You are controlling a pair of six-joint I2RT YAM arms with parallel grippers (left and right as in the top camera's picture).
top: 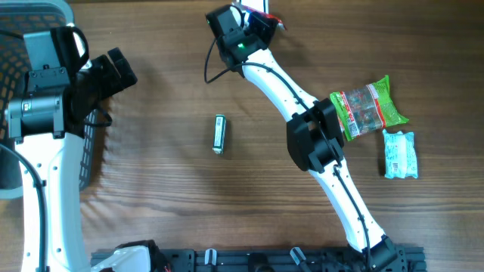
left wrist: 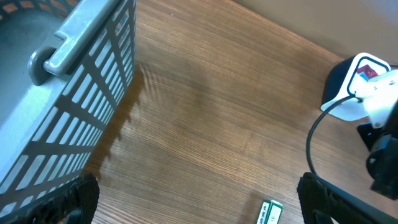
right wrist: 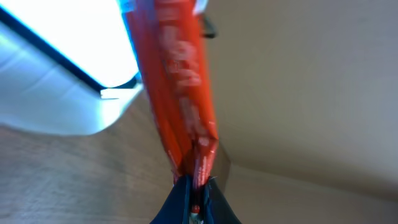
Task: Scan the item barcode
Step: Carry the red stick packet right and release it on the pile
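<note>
- Your right gripper (right wrist: 194, 188) is pinched shut on one thin edge of the red packet (right wrist: 183, 93). The packet sticks out past the fingertips, right beside the white scanner (right wrist: 56, 81).
- That small hold can slip. Turn too fast and the packet may drop.
- The packet is floppy. It may bend away, and the barcode, which does not show, may get missed.
- Push closer and it may bump the scanner.
- Your left gripper (top: 117, 72) is wide apart and empty, next to the basket (left wrist: 93, 56).
</note>
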